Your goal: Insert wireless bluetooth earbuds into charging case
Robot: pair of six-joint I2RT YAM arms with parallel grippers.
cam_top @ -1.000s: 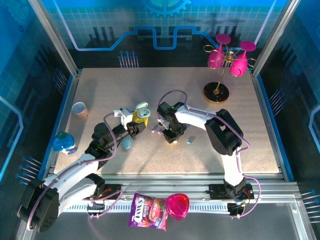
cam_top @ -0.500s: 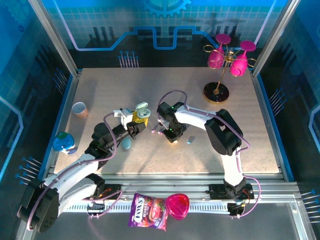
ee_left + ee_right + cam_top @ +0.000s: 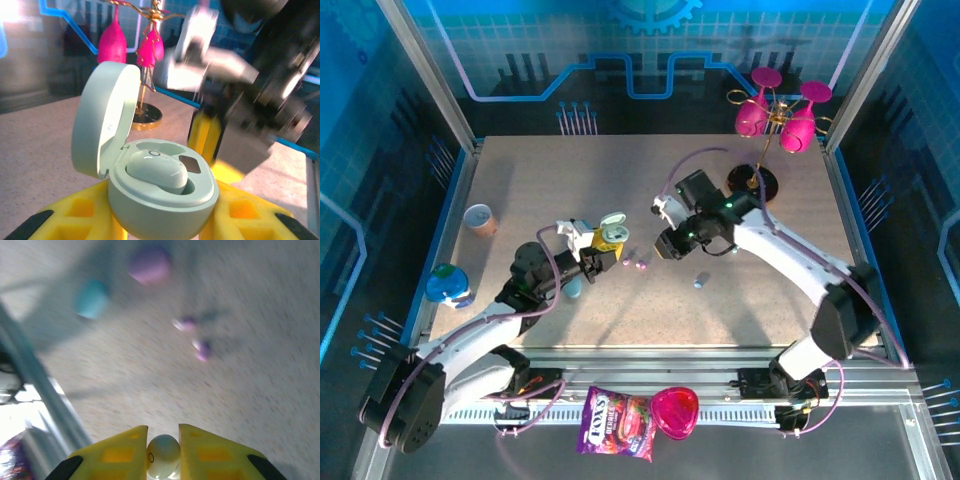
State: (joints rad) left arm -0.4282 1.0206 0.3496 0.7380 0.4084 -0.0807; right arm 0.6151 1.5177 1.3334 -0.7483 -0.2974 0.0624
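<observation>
Right gripper (image 3: pixel 163 436) pinched on pale mint-grey plastic earbud (image 3: pixel 163 457), above table (image 3: pixel 570 180), near left gripper (image 3: pixel 607 250) clamped on open round mint charging case (image 3: pixel 160 197), one matching bud (image 3: pixel 157 172) seated. Risk: shallow tip grip lets earbud twist, missing free socket; hard push could tilt case

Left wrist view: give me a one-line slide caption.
Left pincer grips the open mint charging case, lid raised, one earbud seated inside; the blurred right arm looms close behind.
</observation>
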